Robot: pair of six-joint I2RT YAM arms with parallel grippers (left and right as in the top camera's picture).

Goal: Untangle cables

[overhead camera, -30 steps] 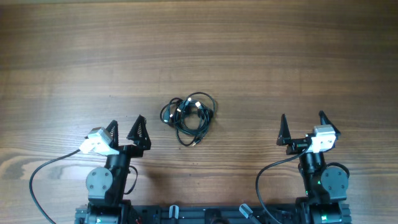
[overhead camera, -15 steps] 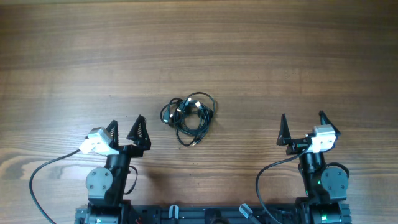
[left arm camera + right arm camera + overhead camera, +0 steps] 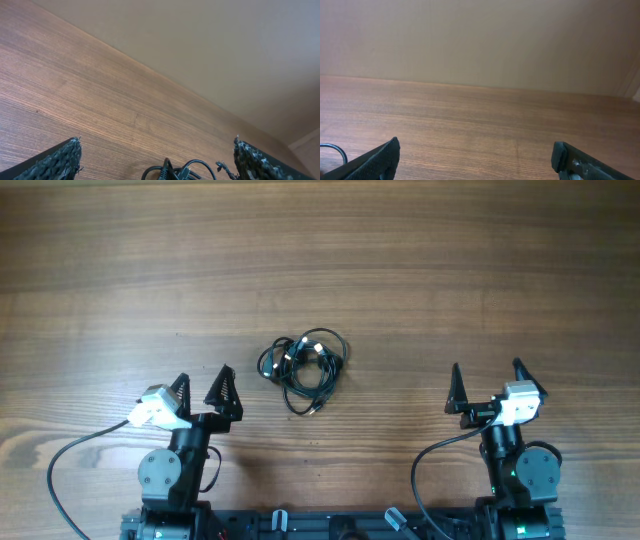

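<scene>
Filling nearly the whole overhead view is a brown wood-grain table (image 3: 320,250), with the grain running left to right. A plain beige wall (image 3: 480,40) sits behind the far table edge in both wrist views.

Two black arms stand at the bottom of the overhead frame, the left arm (image 3: 165,470) at lower left and the right arm (image 3: 525,470) at lower right. Each has a white wrist block (image 3: 160,408) and a thick black arm wire (image 3: 60,465) curving off toward the bottom edge.

At lower left the left gripper (image 3: 204,375) points up-frame and tilts a bit right. Its jaws are spread wide with only bare table between them. At lower right the right gripper (image 3: 486,366) also points up-frame, jaws wide apart and holding nothing. In each wrist view the dark fingers (image 3: 57,160) sit in the two bottom corners, far apart.

The cables (image 3: 303,366) lie on the table just left of frame center in the overhead view. They form one small black knotted bundle of overlapping loops, with a few pale tips in the middle of the knot. One loop hangs toward the bottom of the frame and ends in a small plug (image 3: 314,409).

The bundle is between the two grippers and a little up-frame of them. It is nearer the left gripper and well apart from the right, and neither touches it. The left wrist view catches only its top at bottom center. The right wrist view shows one thin loop at the lower left edge.
</scene>
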